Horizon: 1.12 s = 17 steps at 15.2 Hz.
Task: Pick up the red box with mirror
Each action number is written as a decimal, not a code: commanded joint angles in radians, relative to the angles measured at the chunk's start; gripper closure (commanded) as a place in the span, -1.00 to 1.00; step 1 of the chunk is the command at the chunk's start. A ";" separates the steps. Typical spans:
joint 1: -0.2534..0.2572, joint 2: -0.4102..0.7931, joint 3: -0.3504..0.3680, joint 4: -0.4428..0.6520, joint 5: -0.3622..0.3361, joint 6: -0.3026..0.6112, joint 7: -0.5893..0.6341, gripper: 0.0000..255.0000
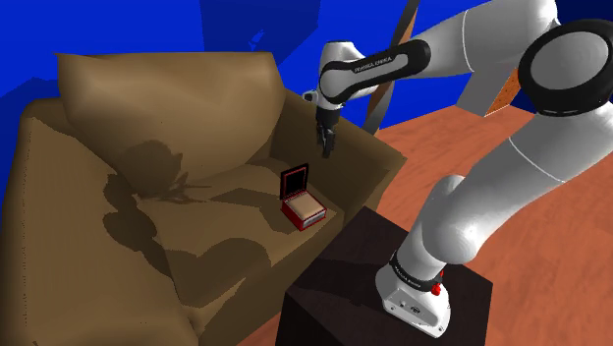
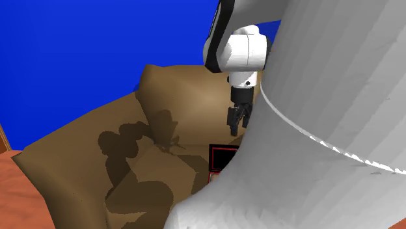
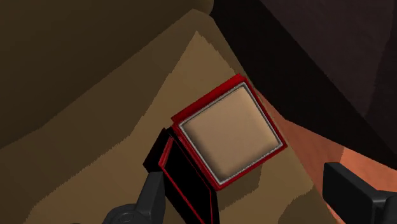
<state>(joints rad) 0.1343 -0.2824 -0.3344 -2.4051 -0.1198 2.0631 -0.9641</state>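
Sitting open on the brown sofa (image 1: pixel 118 147) seat beside the dark stand (image 1: pixel 339 275), the red box (image 1: pixel 303 204) lies below the gripper (image 1: pixel 325 147). Across in the second exterior view, the big white arm (image 2: pixel 312 162) hides part of the box. Looking from the wrist, the black fingers (image 3: pixel 151 194) stand apart, with the box down between them, not touching.

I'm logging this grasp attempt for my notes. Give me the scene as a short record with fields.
target: red box, lid open and standing up, tan inside
resting on: brown sofa, on the seat, near the shoulder view's right end
pincer: open, above the box, not touching it
stand: dark, beside the sofa
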 commanded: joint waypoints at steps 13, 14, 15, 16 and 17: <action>0.026 0.411 -0.028 0.089 0.007 0.297 -0.365 -1.00; 0.025 0.422 -0.027 0.086 0.011 0.310 -0.367 -1.00; 0.024 0.433 -0.026 0.084 0.015 0.324 -0.369 -1.00; 0.022 0.451 -0.024 0.081 0.021 0.344 -0.372 -1.00; 0.022 0.451 -0.024 0.081 0.021 0.344 -0.372 -1.00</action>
<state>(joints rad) 0.1573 0.1589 -0.3594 -2.3225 -0.1020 2.3954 -1.3340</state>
